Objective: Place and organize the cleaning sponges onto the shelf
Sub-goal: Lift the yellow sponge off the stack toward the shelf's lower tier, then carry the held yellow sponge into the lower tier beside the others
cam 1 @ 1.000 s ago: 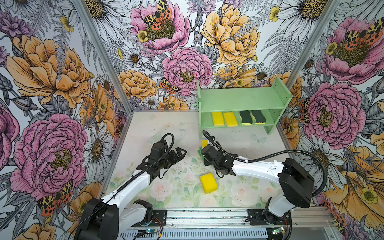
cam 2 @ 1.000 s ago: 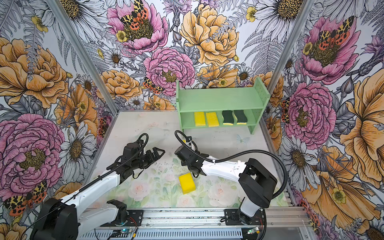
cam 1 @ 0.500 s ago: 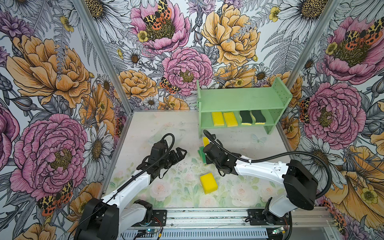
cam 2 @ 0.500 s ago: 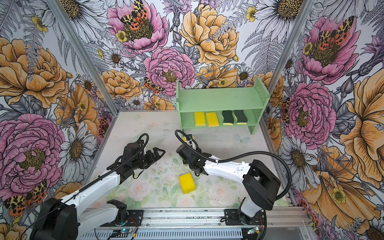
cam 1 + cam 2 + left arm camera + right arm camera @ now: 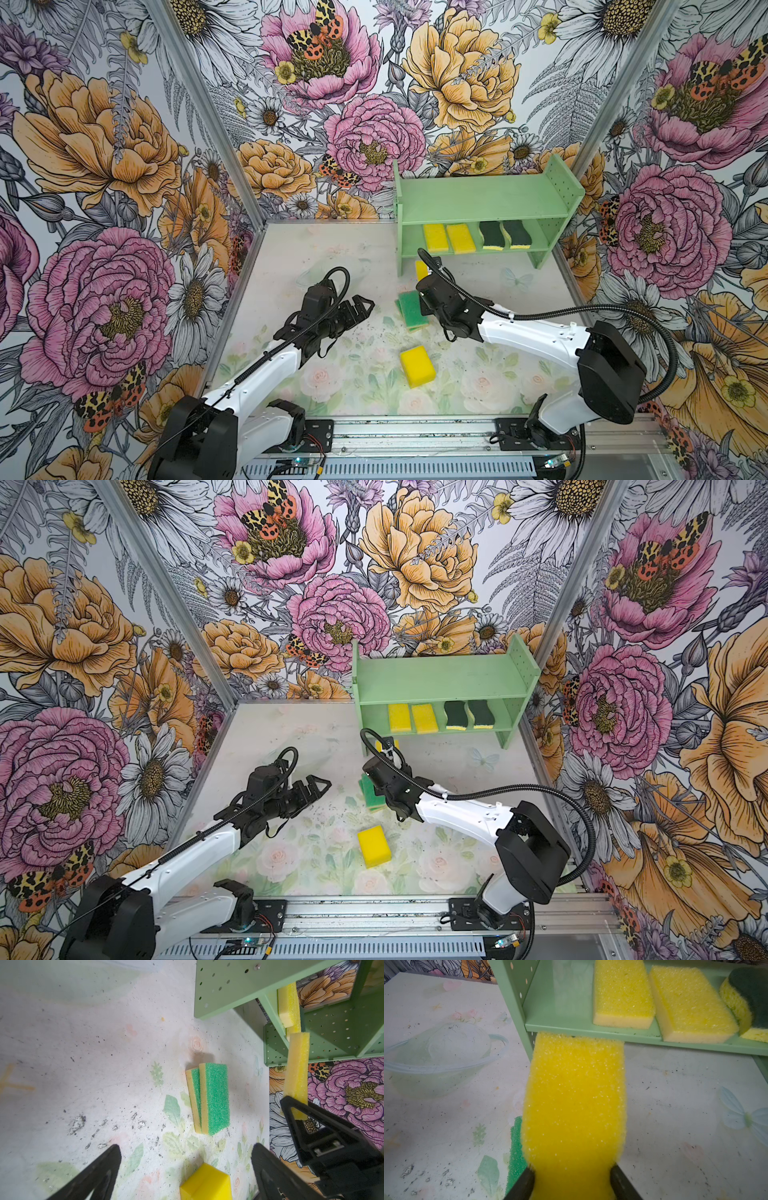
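R grip [image 5: 571,1186]: clenched across one short end of a plain yellow sponge [image 5: 574,1095]; the foam is visibly pinched in at the fingers.
L grip [image 5: 360,306]: fingers spread, nothing in them; hovers over the table [image 5: 291,257], left of centre in both top views.
Held sponge, pos: centre of the top views, mostly hidden under the R wrist. Free end is at the front lip of the shelf's [image 5: 478,203] lower tier, by the bare left-hand slot; contact can't tell.
Lower tier: 2 yellow sponges [image 5: 435,237], then 2 wavy dark-green ones [image 5: 490,235] to their right. Top tier bare.
On table: teal-topped pair [image 5: 217,1099], overlapping and touching, at centre; 1 yellow sponge [image 5: 417,366] below centre.
Handling: prob. v. light, soft, springy; grippy texture, not fragile; squashes rather than slips.
Hold pt: across the width near a short end, so the long free end leads into the slot.
Risk: free end may snag on the lip and fold.
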Motion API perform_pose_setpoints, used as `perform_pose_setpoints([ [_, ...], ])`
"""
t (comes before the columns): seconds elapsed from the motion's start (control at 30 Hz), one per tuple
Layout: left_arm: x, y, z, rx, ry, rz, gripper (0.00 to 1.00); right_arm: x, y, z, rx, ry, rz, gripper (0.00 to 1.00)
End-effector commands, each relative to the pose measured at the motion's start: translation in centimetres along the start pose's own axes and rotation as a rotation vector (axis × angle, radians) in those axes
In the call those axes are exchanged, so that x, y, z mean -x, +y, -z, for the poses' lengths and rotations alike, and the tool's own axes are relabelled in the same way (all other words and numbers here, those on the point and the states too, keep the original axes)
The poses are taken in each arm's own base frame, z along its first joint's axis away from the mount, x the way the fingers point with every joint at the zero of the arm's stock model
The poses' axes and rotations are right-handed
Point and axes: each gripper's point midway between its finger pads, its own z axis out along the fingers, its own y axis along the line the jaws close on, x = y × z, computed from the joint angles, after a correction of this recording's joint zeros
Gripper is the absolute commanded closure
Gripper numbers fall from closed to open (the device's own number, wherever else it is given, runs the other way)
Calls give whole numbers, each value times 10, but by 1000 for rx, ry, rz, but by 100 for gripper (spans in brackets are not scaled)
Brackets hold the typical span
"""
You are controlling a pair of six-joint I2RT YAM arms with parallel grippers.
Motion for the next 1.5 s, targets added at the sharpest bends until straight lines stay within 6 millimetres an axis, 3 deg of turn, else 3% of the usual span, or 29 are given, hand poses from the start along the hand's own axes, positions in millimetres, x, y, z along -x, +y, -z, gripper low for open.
perform_pose_setpoints([
  [0.0,2,-8,2,-16,-10,-5,1,29,-1,13,12,-80,-30,51],
  [0.87,1,-7,-1,-4,-5,-11,1,52,-4,10,8,-130,-38,51],
  [1.47,6,-15,-2,-14,1,-23,1,52,-7,7,0,-146,-49,51],
])
